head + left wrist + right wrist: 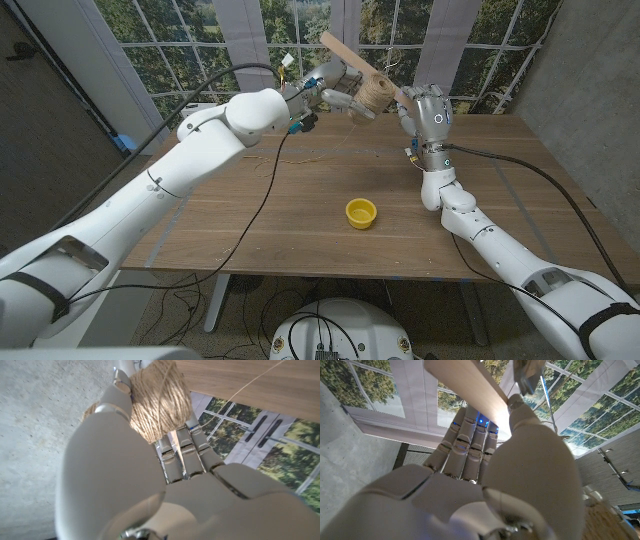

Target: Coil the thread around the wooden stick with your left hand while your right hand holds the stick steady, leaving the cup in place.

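A small round yellow cup (361, 212) is seen nearest on the brown wooden worktop (300, 220). Farther back, the pale flat wooden stick (352, 59) is gripped aloft by the right hand (428, 112). A thick coil of tan twine thread (377, 95) is close beside it, and the left hand (335, 92) is closed against that coil.

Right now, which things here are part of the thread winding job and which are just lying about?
Part of the job:
- long wooden stick, held by the right hand
- tan ball of coiled thread in the left hand
- left hand, at the thread
- small yellow cup, to stay put

Lying about:
- black cable across the wooden table
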Action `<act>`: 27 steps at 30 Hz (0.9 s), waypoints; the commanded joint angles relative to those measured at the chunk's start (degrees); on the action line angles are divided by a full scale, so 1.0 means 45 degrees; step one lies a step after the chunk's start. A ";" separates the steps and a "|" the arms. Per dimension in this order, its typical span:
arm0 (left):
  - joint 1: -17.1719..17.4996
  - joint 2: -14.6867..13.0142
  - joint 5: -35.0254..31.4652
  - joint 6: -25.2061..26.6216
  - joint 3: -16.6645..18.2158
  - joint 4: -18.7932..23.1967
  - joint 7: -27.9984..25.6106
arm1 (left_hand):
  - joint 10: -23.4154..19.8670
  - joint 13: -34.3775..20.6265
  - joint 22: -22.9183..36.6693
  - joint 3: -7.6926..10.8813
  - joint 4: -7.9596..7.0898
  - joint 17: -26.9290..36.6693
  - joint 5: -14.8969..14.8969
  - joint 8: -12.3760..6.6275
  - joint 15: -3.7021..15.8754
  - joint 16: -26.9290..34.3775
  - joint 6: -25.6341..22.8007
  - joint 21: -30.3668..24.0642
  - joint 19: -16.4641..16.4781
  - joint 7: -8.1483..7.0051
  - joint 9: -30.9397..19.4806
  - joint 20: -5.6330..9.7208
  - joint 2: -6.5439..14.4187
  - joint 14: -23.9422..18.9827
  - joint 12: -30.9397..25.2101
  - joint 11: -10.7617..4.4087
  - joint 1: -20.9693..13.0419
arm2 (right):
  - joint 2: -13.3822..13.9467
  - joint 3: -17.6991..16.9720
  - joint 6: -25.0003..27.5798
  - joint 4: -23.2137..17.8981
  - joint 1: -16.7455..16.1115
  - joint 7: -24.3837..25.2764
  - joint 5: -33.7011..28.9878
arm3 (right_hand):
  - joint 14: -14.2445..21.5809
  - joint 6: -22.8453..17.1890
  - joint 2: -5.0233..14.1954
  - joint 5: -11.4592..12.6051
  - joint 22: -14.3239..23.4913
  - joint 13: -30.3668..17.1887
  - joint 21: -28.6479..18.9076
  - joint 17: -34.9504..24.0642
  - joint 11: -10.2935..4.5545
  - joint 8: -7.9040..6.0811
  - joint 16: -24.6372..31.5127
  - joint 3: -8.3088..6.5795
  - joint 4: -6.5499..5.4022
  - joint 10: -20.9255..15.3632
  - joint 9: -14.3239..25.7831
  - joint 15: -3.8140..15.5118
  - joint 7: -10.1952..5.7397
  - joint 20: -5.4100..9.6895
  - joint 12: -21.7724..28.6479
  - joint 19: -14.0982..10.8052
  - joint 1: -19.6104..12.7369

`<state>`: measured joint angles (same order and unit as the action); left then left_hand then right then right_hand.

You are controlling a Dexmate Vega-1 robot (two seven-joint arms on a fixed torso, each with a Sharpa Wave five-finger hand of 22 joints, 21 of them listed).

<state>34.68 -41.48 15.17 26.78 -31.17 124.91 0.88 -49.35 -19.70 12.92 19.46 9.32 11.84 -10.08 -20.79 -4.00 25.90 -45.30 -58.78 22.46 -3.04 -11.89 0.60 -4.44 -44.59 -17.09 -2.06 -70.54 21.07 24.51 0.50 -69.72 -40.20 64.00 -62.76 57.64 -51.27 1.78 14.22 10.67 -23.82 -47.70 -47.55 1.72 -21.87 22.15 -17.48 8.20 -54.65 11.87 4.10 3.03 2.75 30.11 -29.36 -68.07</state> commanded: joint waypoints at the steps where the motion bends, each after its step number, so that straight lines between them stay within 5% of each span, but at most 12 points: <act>1: 0.1867 -0.0013 0.1661 -0.0493 0.1141 -0.1180 -0.1373 | -0.1173 -0.2729 -0.0006 0.0112 -0.0040 0.4576 -0.0083 -0.0092 0.3931 0.0101 -0.3497 -0.0152 -0.0041 0.0114 -0.0216 -0.0045 0.2832 -0.3125 0.0017 -0.1010 -0.2709 | -0.0688 -0.1247 -0.0400 0.0052 -0.0297 0.0001 -0.0656 | 0.1191 -0.1937 0.1105 0.0106 0.0005 -0.0523 -0.0079 -0.0046 -0.1253 -0.0075 -0.0072 -0.0090 -0.0016 -0.1431 0.0164 0.1954 -0.1853 0.0624 0.0006 0.0042 -0.1050; 27: 0.2032 0.0581 0.3742 -0.0770 0.1506 -0.3839 -0.2592 | -0.1231 -0.2810 -0.0177 0.0166 -0.0023 0.4643 -0.0089 -0.0046 0.3927 -0.0013 -0.3481 -0.0480 -0.0175 0.0191 -0.0251 -0.0160 0.2835 -0.3156 0.0171 -0.0911 -0.2735 | -0.1951 -0.3372 -0.2254 -0.0100 -0.0763 0.0001 -0.2242 | 0.1201 -0.1936 0.1102 0.0112 -0.0005 -0.0544 -0.0205 -0.0102 -0.1281 -0.0053 -0.0162 -0.0101 -0.0013 -0.1459 0.0169 0.1946 -0.1819 0.0618 -0.0055 0.0099 -0.1052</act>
<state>43.43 -39.84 28.83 23.81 -25.41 111.28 -7.82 -49.72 -20.49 11.97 19.45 9.31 11.84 -10.19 -20.58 -4.00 25.63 -45.31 -60.62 21.85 -3.04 -11.90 -0.01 -4.44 -44.60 -16.42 -1.70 -70.54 15.06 14.03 -5.38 -69.34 -42.40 64.00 -69.05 57.84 -51.27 1.78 14.40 10.68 -25.10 -48.36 -47.93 1.82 -21.69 21.56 -17.51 8.23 -54.78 11.87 4.29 3.03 2.76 29.61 -29.37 -68.06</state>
